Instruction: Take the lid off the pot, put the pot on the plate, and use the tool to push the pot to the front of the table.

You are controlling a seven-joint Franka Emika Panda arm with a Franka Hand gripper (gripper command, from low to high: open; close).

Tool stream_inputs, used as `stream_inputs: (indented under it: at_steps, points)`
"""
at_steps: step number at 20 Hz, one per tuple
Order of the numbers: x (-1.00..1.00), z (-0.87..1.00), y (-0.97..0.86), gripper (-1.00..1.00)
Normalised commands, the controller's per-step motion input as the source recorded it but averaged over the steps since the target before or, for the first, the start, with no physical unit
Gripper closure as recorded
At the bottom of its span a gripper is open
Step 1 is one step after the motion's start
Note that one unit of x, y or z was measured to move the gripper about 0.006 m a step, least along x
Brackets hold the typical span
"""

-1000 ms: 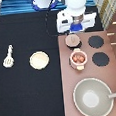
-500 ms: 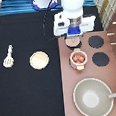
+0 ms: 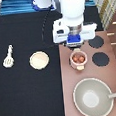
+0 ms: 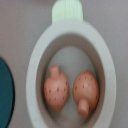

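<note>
Pink-tan and round, the small pot [image 3: 78,58] with its short side tabs sits on the brownish-pink stove block [image 3: 70,100], and no lid is visible on it or elsewhere; the wrist view looks straight into it at two reddish speckled lumps [image 4: 70,90]. The white arm's gripper [image 3: 75,42] hangs directly above, probably lined up to take the pot. The cream-yellow plate [image 3: 39,59] and cream slotted spatula [image 3: 8,55] lie apart on the black tabletop [image 3: 27,97], both untouched.
</note>
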Motion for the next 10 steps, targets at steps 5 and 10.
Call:
stream_inputs:
  at_steps: [5, 10]
  points:
    - [0.65, -0.24, -0.29, -1.0]
    - [0.35, -0.3, -0.19, -1.0]
